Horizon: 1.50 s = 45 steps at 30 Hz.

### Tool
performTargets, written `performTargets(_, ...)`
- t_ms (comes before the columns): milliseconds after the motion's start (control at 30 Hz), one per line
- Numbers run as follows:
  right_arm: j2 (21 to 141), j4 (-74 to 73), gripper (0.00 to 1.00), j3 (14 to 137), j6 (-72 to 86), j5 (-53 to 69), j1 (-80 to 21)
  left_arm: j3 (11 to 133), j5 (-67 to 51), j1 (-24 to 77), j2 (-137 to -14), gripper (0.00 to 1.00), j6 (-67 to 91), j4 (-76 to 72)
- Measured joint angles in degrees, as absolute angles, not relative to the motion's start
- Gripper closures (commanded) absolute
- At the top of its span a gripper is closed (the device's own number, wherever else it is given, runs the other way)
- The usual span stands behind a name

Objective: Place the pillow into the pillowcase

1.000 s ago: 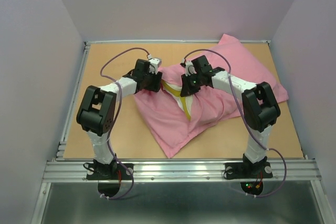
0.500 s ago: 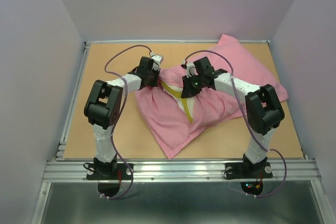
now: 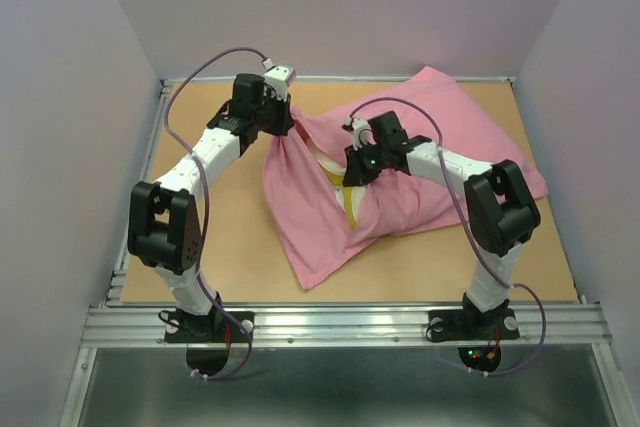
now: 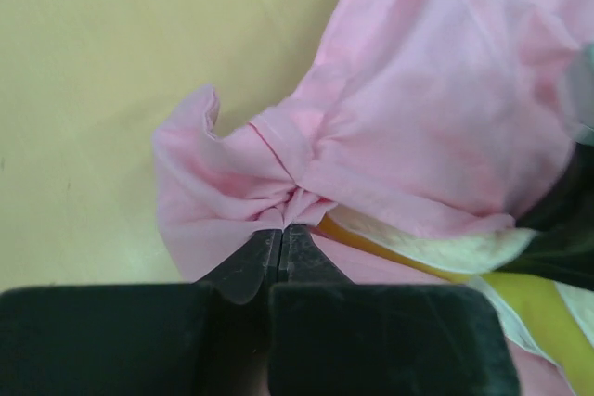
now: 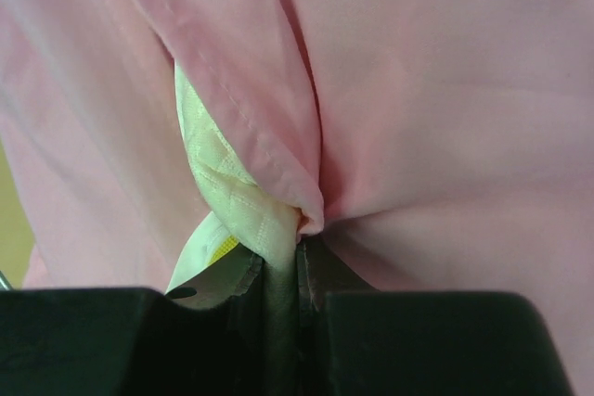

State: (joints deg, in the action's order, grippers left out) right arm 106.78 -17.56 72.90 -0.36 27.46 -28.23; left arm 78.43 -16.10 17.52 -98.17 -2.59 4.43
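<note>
The pink pillowcase (image 3: 440,127) lies across the middle and back right of the table, bulging over the pillow inside it. Only the pillow's (image 3: 348,202) cream edge and yellow band show, at the open mouth. My left gripper (image 3: 283,119) is shut on a bunched fold of the pillowcase (image 4: 390,127) hem and holds it raised at the back left of the mouth. In the left wrist view the pillow (image 4: 445,249) peeks out beneath that hem. My right gripper (image 3: 352,169) is shut on a corner of the pillow (image 5: 227,192), with the pillowcase (image 5: 445,90) hem pinched alongside it.
The wooden table (image 3: 200,237) has bare room on its left side and along the front. A metal rail (image 3: 340,322) runs across the near edge by the arm bases. Lilac walls (image 3: 70,97) close in the left, right and back.
My left gripper has shut on the pillowcase hem and pulled it up and toward the back left, stretching the mouth open. The right gripper has kept its grip and place.
</note>
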Motion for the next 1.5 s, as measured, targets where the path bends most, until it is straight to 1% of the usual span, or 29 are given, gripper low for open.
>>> performTargets(133,110.78,-20.49,0.99,78.15,1.39,27.53,-28.23,78.46,-22.83,16.99,-95.44,1.00,-4.47,7.38)
performTargets(300,117.25,-24.12,1.00,87.29,6.66,26.06,-28.25,76.03,-31.64,16.45,-91.66,1.00,-11.97,13.37)
performTargets(433,118.67,-24.18,0.99,89.65,10.50,24.64,-28.82,75.40,-35.38,17.69,-90.54,1.00,-18.02,19.16)
performTargets(500,118.67,-24.05,0.99,89.65,12.51,23.86,-29.15,75.42,-35.62,17.78,-90.63,0.79,-20.36,22.11)
performTargets(567,118.67,-23.92,0.99,89.65,14.31,23.18,-29.32,75.40,-35.62,17.47,-90.63,0.54,-21.32,23.14)
performTargets(633,118.67,-22.85,0.99,89.65,15.35,22.55,-29.34,75.40,-36.03,16.71,-90.39,0.48,-22.41,23.81)
performTargets(667,118.67,-22.33,0.99,89.65,15.79,22.24,-29.32,75.40,-36.36,16.34,-90.17,0.42,-23.27,23.90)
performTargets(767,118.69,-21.47,0.99,89.52,16.53,21.82,-29.32,75.37,-37.76,15.44,-88.33,0.32,-27.44,24.56)
performTargets(933,118.69,-20.12,0.99,88.73,16.95,21.80,-29.32,74.52,-39.42,15.84,-83.59,0.30,-36.34,25.17)
performTargets(967,118.69,-19.97,1.00,88.62,16.95,21.82,-29.32,73.80,-38.98,16.64,-82.39,0.30,-39.27,25.21)
performTargets(1000,118.69,-19.62,1.00,88.40,16.97,21.89,-29.32,73.12,-38.59,17.50,-81.87,0.27,-42.68,25.15)
performTargets(1133,118.69,-19.05,0.99,88.12,16.99,22.28,-29.26,70.00,-36.67,21.78,-82.54,0.27,-53.78,24.93)
performTargets(1200,118.69,-19.03,1.00,88.12,17.02,22.39,-29.23,68.77,-35.44,23.66,-84.71,0.26,-58.39,24.10)
performTargets(1267,118.69,-18.90,0.99,88.01,17.04,22.48,-29.23,68.73,-34.61,25.45,-89.47,0.26,-61.78,22.39)
performTargets(1500,118.65,-18.24,0.99,87.48,17.61,22.74,-29.23,70.19,-32.69,26.92,-104.31,0.26,-68.93,20.97)
